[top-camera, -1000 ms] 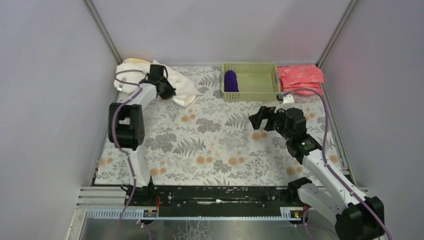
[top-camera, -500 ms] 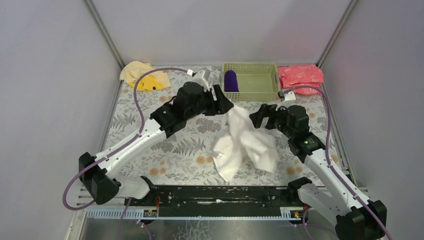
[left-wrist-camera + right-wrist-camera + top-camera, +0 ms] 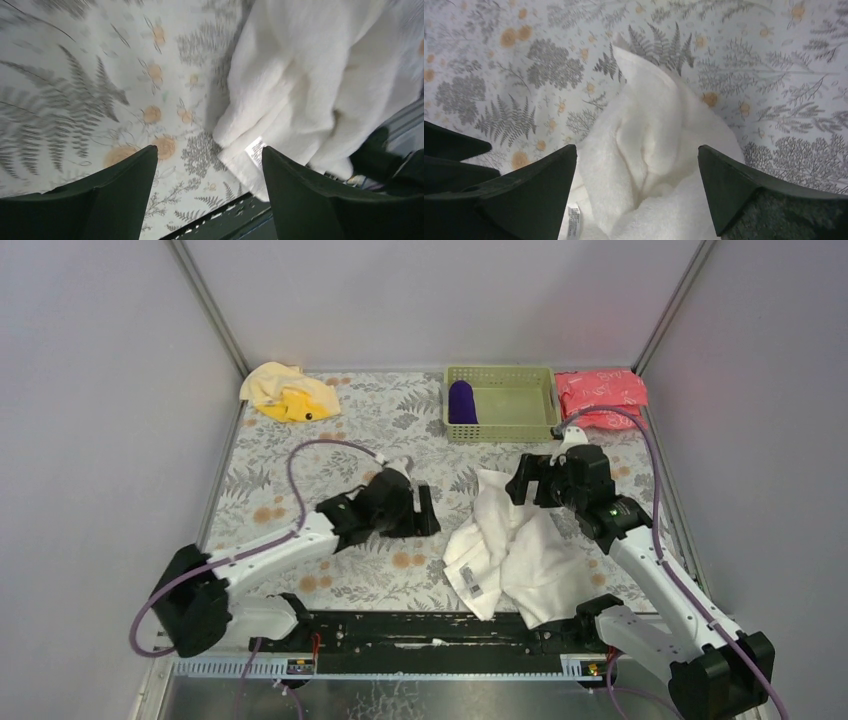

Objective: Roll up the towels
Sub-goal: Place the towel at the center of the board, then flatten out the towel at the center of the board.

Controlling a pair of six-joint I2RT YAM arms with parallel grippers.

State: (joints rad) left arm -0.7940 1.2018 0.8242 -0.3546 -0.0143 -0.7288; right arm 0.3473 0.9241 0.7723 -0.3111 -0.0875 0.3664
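The white towel (image 3: 515, 555) lies in a crumpled heap by the near edge of the desk (image 3: 330, 450), right of the middle. Its near folds reach the black rail (image 3: 400, 625) at that edge. A small tag (image 3: 255, 148) shows on its left side.

The left gripper (image 3: 426, 510) is low over the desk, just left of the heap. Its fingers (image 3: 120, 195) are spread wide and hold nothing. The towel's edge lies in front of them, more on the right finger's side.

The right gripper (image 3: 520, 480) is over the far end of the white towel. Its fingers (image 3: 529, 190) are spread wide too, with a tall fold of the towel under the gap. I cannot tell if they touch the cloth.

The purple towel (image 3: 461, 402) is rolled up and lies in the left end of the green basket (image 3: 515, 430) by the far edge. The yellow towel (image 3: 285, 395) lies bunched in the far left corner. Pink packets (image 3: 600, 395) lie in the far right corner, just right of the basket.
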